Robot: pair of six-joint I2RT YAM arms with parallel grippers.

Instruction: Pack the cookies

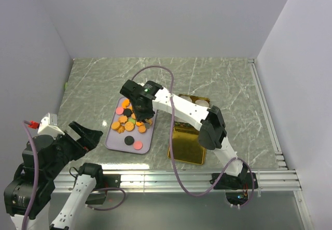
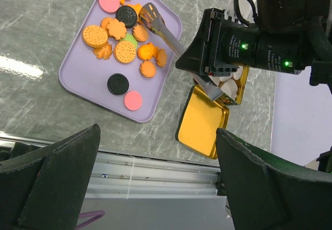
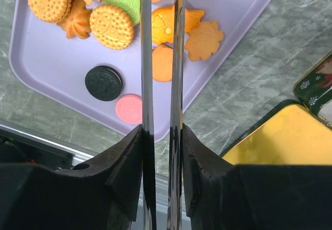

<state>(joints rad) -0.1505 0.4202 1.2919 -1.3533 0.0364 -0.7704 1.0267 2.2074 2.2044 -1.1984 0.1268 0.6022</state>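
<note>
**Desk:** What does the right arm have hold of?

**Photographer:** The right gripper point(image 3: 161, 152) is clamped on a pair of metal tongs point(image 3: 147, 85), its fingers pressed against the two blades. The blades run nearly parallel with a thin gap between them. They reach out over the lavender tray point(image 1: 115, 141). The wrist view cuts off their tips, so whether they grip anything cannot be told.

**Desk:** And the cookies?

**Photographer:** The cookies point(image 1: 128, 120) lie on the tray left of the table's middle, toward the near edge. Most are orange and heaped toward the tray's 12 o'clock end, with a green one among them. A black cookie point(image 3: 104, 83) and a pink cookie point(image 3: 129, 109) lie apart from the heap near the 6 o'clock edge, just beside each other.

**Desk:** The container?

**Photographer:** An open gold tin point(image 1: 187, 146) sits on the table at 3 o'clock from the tray, close to it. The part of its inside that shows holds some pale round things.

**Desk:** The other arm?

**Photographer:** The left gripper point(image 1: 85, 134) hangs at about 8 o'clock from the tray, above the table's near edge. Its fingers are spread wide with nothing between them.
</note>
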